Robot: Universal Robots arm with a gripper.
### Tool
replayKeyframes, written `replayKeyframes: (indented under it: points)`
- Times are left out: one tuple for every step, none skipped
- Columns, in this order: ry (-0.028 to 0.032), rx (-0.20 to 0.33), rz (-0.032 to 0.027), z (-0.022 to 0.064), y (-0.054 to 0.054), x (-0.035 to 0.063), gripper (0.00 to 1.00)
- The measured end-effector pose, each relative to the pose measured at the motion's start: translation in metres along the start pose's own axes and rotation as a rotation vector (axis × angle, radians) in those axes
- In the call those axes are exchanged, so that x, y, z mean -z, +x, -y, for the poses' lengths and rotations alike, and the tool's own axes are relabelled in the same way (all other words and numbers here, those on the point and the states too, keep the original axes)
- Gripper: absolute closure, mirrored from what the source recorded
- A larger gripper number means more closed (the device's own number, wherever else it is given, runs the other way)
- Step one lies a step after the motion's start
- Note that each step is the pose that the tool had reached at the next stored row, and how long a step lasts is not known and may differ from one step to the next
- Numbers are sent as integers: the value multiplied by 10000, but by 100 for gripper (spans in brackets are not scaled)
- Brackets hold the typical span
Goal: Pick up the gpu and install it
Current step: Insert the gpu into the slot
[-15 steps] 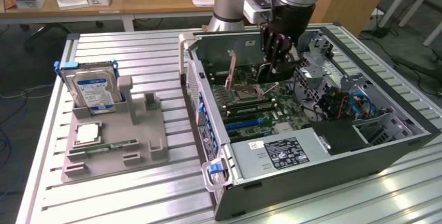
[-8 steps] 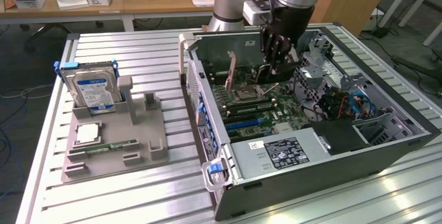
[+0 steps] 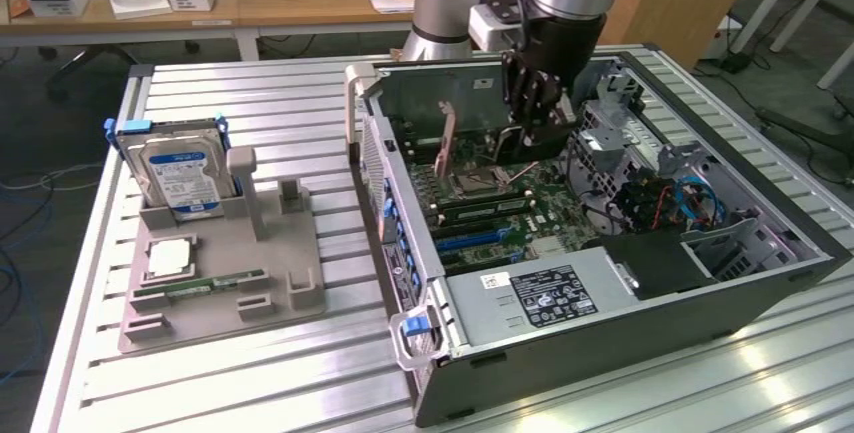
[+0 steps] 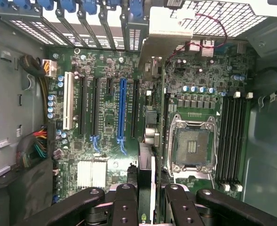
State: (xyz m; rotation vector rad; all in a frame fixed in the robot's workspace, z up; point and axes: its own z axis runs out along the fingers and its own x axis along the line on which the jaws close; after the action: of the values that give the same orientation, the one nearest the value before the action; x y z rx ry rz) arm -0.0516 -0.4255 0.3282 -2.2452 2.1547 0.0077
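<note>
Pickup done, fitting to come: on the ribbed aluminium worktop (image 3: 267,383), to the exterior view's left of the open steel computer case (image 3: 627,338), a moulded grey plastic tray (image 3: 274,253) holds a blue-labelled silver hard drive (image 3: 180,173) standing on edge and a narrow green memory stick (image 3: 200,285) lying flat. Inside the case, the black, jointed tool (image 3: 531,113) is clamped on the gpu (image 4: 147,172), a thin dark card seen edge-on. Its copper-coloured sheet-metal bracket (image 4: 159,47) is at the end toward the case's blue rear clips. The card hangs over the green motherboard (image 4: 105,117), between the long blue expansion slot (image 4: 122,113) and the square, steel-framed processor socket (image 4: 191,146). Judging by its height above the board, the card looks lifted and carried in but not yet seated in a slot.
</note>
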Motion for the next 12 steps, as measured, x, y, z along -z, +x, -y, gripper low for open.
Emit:
replayKeyframes:
  points:
    - [0, 0, 0, 0, 0, -5, 73]
    - [0, 0, 1, 0, 0, -9, 73]
    - [0, 0, 0, 0, 0, -13, 73]
    - [0, 0, 1, 0, 0, -17, 73]
    - [1, 0, 0, 0, 0, -22, 73]
    - [1, 0, 1, -1, 1, -26, 73]
    - [0, 0, 1, -1, 1, -30, 73]
    - [0, 0, 0, -1, 1, -35, 73]
    - [0, 0, 0, -1, 1, -39, 73]
    - [0, 0, 0, -1, 1, -43, 73]
    - [0, 0, 0, -1, 1, -47, 73]
    - [0, 0, 0, -1, 1, -51, 73]
